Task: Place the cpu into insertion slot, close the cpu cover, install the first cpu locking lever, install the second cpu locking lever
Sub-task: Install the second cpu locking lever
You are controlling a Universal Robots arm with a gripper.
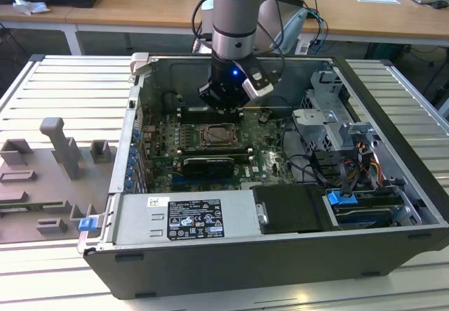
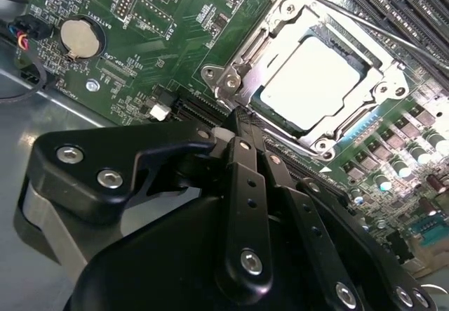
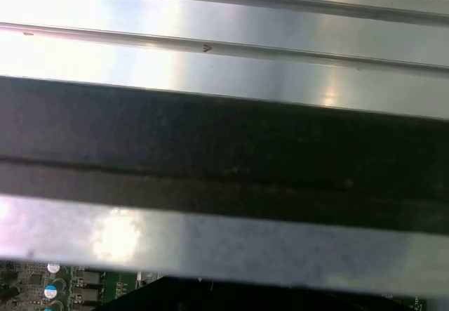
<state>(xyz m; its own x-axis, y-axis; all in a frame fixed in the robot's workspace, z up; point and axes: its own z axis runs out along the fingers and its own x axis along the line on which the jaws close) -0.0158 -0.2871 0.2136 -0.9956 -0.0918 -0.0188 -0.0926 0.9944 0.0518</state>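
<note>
Already the cpu [image 2: 319, 86] lay in the insertion slot [image 2: 242, 69] under the cpu cover [image 2: 393, 79]; the gripper [image 2: 238, 123], fingers pressed together and empty, hovered beside its corner, where a misjudged push might scrape the motherboard [image 2: 151, 44].

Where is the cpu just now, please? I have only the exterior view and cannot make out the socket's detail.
Observer: In the second wrist view the cpu lies in the insertion slot, its pale face showing through the window of the cpu cover, which lies down over it.
Operator: Thank you. And the gripper?
Observer: The gripper has its fingers together, tips by the cover's corner; I cannot tell whether they touch it.
Operator: Is anything held?
Observer: Nothing shows between the fingers.
</note>
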